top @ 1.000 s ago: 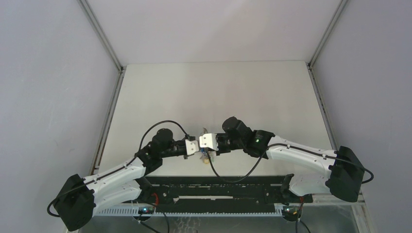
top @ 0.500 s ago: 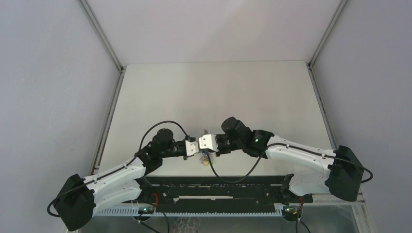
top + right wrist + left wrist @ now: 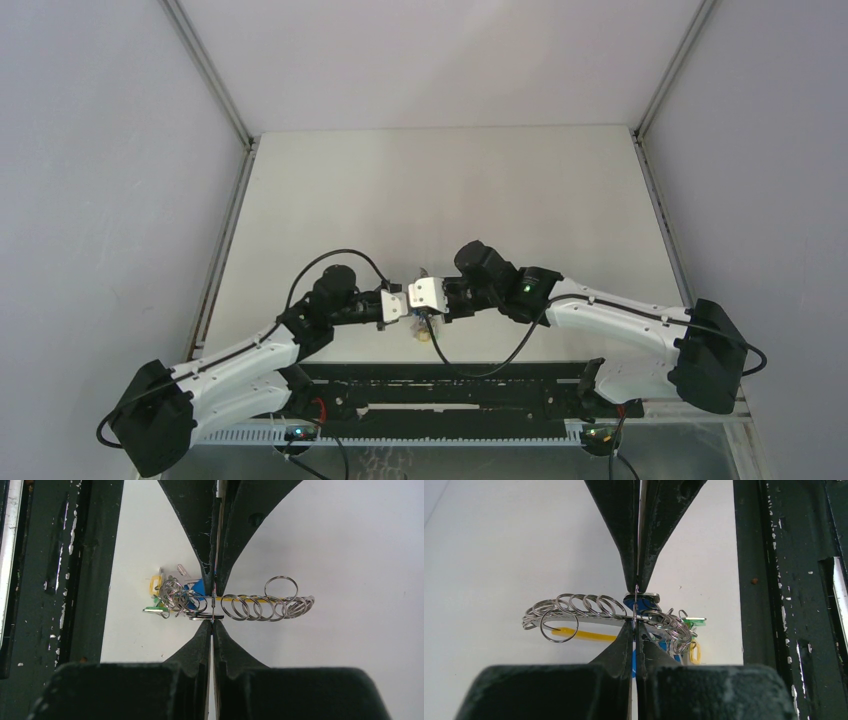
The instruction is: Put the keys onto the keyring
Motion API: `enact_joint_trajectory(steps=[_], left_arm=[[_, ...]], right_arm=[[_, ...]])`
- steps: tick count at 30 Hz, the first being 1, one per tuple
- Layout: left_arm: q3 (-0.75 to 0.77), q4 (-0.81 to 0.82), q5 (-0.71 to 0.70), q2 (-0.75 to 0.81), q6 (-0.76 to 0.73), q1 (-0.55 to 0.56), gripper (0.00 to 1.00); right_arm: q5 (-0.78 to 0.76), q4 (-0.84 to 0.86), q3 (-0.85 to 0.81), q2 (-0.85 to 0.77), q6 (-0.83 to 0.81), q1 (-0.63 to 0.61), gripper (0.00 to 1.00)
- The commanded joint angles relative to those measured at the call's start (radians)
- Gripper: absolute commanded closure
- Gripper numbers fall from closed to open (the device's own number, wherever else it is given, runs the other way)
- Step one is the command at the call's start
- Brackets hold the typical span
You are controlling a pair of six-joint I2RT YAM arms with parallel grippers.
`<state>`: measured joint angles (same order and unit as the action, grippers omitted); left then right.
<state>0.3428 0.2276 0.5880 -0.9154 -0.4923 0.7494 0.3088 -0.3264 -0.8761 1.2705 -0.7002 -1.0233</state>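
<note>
Keyring (image 3: 594, 614), mid-frame: left gripper (image 3: 635, 606), right gripper (image 3: 213, 607) both clenched on it (thin edge-on hold); opposed pulling risks slippage.

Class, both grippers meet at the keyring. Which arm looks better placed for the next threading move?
Right, narrowly, as a judgement. Both are shut, tip to tip, on the keyring; seen from above, it lies nearer the right gripper than the left gripper.
</note>
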Motion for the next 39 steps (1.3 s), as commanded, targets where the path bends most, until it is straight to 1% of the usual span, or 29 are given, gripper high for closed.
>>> enact_joint_trajectory(steps=[1, 26, 33, 39], left_arm=[[0.066, 0.111, 0.021, 0.022, 0.003, 0.008, 1.0], [0.057, 0.141, 0.015, 0.017, 0.014, 0.009, 1.0], [0.062, 0.126, 0.003, 0.011, 0.01, 0.008, 1.0], [0.088, 0.073, -0.017, -0.005, 0.0, 0.01, 1.0]], right_arm=[[0.034, 0.073, -0.052, 0.028, -0.01, -0.045, 1.0], [0.052, 0.118, -0.058, 0.031, -0.008, -0.056, 1.0], [0.047, 0.119, -0.064, 0.035, -0.005, -0.06, 1.0], [0.039, 0.095, -0.089, 0.043, -0.015, -0.068, 1.0]])
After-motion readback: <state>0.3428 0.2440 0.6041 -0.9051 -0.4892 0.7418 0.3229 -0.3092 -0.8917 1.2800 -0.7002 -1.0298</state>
